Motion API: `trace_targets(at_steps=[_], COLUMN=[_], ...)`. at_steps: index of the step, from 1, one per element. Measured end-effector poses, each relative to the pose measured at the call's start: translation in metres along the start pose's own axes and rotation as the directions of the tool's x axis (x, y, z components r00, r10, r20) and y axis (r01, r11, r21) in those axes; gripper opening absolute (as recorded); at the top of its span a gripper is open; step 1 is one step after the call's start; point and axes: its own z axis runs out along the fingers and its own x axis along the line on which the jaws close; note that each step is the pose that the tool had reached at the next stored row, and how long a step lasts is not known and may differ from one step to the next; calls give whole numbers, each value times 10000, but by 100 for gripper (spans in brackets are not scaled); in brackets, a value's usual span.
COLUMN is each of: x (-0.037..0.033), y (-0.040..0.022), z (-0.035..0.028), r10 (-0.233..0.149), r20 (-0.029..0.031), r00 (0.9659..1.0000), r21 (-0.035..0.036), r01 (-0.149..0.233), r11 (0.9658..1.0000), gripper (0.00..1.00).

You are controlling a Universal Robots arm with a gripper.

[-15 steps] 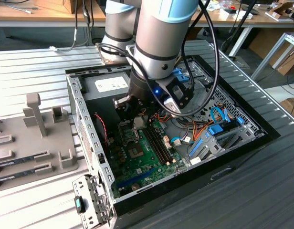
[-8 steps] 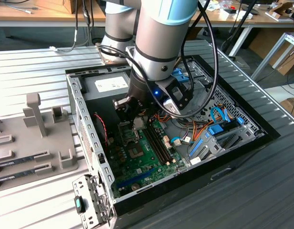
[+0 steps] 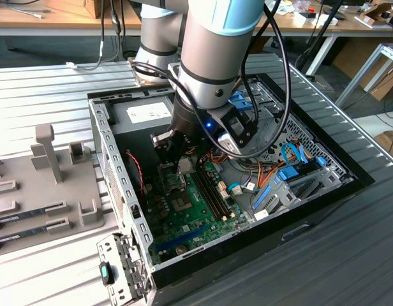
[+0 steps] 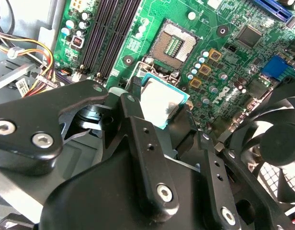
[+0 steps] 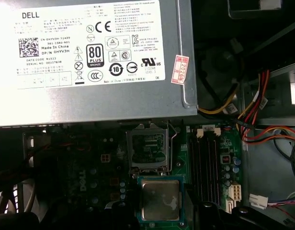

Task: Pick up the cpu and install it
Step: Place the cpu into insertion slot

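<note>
Now the claw [image 4: 163, 114] grips the cpu [image 4: 162, 101], hanging near the open socket [image 4: 175, 45]. Line up the corners, keep it flat, and go down softly.

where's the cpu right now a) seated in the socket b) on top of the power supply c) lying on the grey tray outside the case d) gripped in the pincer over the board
d: in the second wrist view the cpu sits clamped in the pincer, and the socket beyond it is bare.
</note>
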Motion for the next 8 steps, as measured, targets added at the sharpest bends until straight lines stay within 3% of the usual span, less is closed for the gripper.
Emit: trace_targets(at_steps=[8], x=[1], y=[-1], z=[37], r10=[0], r20=[0], r00=[10000], r21=[1], r01=[0], r11=[10000], gripper=[47])
